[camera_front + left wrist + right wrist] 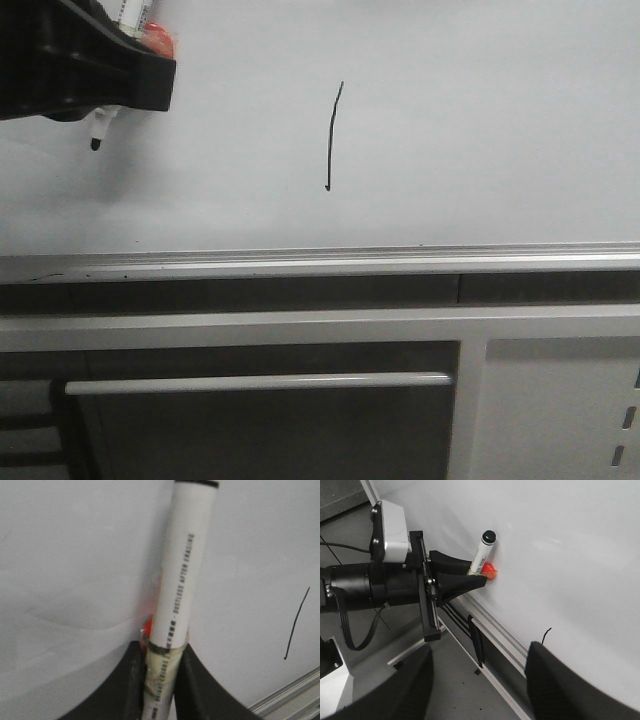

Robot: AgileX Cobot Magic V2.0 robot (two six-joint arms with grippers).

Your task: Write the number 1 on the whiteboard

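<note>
The whiteboard (480,120) fills the upper half of the front view, with its silver ledge (320,262) below. The number 1 (332,135) is a thin black stroke near the board's middle. My left gripper (110,65) is at the upper left, shut on a white marker pen (177,580). The pen's black tip (96,143) hangs well left of the stroke. In the left wrist view the stroke (296,625) shows beside my left gripper (162,655). My right gripper (480,680) is open and empty, and the right wrist view shows the left gripper (465,580) against the board (560,555).
A grey cabinet panel with a bar handle (260,382) sits under the ledge, with a lighter panel (560,400) to its right. An orange-red piece (489,571) sits by the left fingers. The left arm's cables (350,625) hang over the grey floor (465,690).
</note>
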